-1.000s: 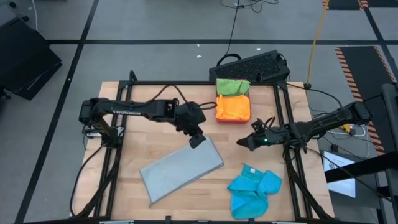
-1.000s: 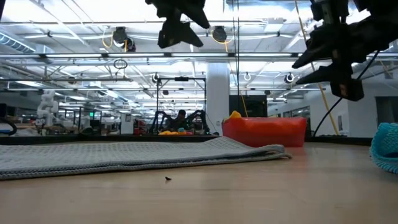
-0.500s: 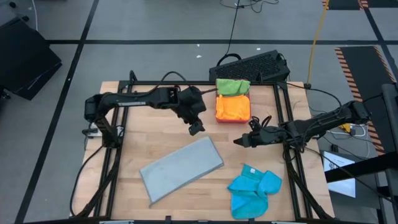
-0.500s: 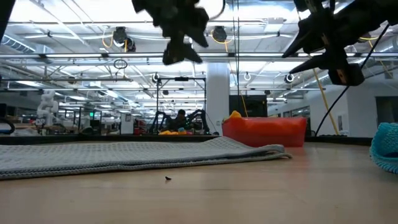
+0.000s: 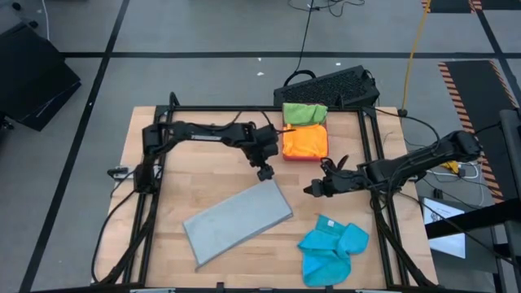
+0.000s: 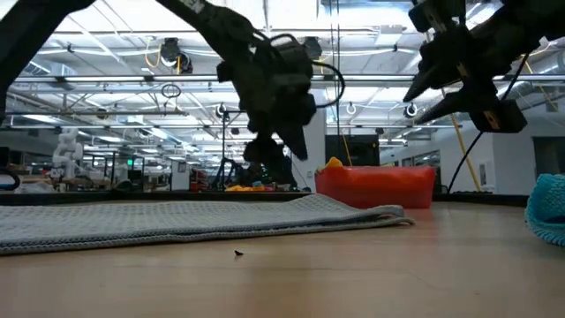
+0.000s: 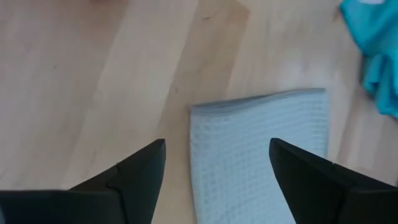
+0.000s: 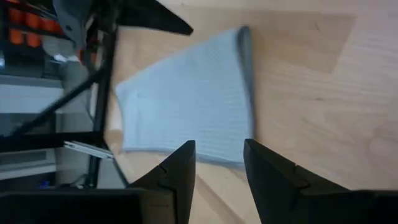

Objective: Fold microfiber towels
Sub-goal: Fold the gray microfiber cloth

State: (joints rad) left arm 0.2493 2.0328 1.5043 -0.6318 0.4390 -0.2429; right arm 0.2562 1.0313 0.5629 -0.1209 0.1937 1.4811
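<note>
A grey towel, folded to a long rectangle, lies flat on the table's near middle; it also shows in the left wrist view and the right wrist view. A bright blue towel lies crumpled at the near right. Orange and green folded towels lie stacked in the pink-red tray at the far middle. My left gripper is open and empty above the table, between the grey towel's far corner and the tray. My right gripper is open and empty, right of the grey towel.
A black frame rail runs around the table's edges. A dark keyboard lies beyond the far edge. Bare wood shows between the left arm and the grey towel.
My left gripper has come down from high above the grey towel's far right corner and gone toward the table's far edge and the tray. My right gripper has drifted slightly toward the table's left. The grey towel has stayed flat where it was.
</note>
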